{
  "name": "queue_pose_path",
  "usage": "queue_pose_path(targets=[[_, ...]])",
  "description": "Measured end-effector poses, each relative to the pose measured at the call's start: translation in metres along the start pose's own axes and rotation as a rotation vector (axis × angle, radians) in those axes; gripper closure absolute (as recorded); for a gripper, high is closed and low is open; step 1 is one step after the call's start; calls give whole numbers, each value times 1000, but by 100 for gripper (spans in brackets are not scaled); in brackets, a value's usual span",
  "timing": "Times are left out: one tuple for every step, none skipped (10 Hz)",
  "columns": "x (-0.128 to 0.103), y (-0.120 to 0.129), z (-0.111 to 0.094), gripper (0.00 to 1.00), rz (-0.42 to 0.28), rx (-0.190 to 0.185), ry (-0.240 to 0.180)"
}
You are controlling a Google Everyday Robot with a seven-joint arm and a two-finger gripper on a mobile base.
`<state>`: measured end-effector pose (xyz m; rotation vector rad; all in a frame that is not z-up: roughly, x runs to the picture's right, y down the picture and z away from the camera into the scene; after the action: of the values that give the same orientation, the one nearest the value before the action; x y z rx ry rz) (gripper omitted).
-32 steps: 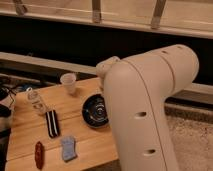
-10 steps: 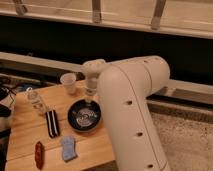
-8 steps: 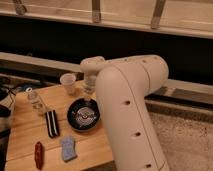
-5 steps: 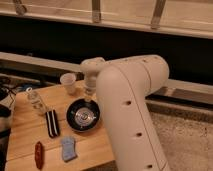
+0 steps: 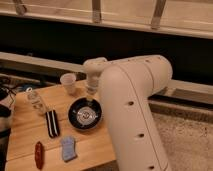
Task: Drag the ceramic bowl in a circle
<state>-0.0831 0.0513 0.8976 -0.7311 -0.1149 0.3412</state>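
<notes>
In the camera view we look down on a pale wooden tabletop (image 5: 25, 137). The robot's thick white arm (image 5: 137, 110) fills the right side and hides the tabletop's right edge. The arm bends over the far right part of the tabletop and its wrist (image 5: 94, 70) points straight down, so the pincer (image 5: 90, 99) sits at the far rim of the ceramic bowl (image 5: 79, 123). It appears to meet the rim there, and the pincer is partly shut, but we cannot tell whether it is gripping the bowl. The ceramic bowl, dark and glossy with pale glints in its hollow, stands upright on the right half of the tabletop, about midway between the far and near edges, with its right side just beside the arm. A small pale cup (image 5: 68, 82) stands upright near the far edge, just left of the wrist and apart from the bowl. A clear bottle-like item (image 5: 36, 101) stands toward the left edge. A black oblong (image 5: 52, 123) with pale stripes lies between it and the bowl, near the bowl's left side but not touching it. Near the near left corner lies a slim red object (image 5: 39, 153). Beside it, toward the near edge, is a blue-grey cloth or sponge (image 5: 68, 148), in front of the bowl and apart from it.
</notes>
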Motion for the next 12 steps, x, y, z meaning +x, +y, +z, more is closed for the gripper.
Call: queue_pose_path(targets=[[5, -9, -7, 82, 12, 11, -9], [8, -13, -12, 82, 17, 20, -11], [10, -18, -18, 82, 30, 35, -16], [14, -22, -24, 82, 51, 52, -20], [24, -27, -37, 82, 81, 82, -26], [39, -30, -53, 82, 115, 118, -24], [44, -31, -62, 82, 138, 139, -21], [49, -31, -72, 82, 161, 161, -18], [57, -31, -82, 80, 193, 184, -17], [63, -31, -85, 76, 199, 183, -14], [60, -29, -80, 75, 174, 165, -10], [52, -28, -75, 75, 152, 161, -7]])
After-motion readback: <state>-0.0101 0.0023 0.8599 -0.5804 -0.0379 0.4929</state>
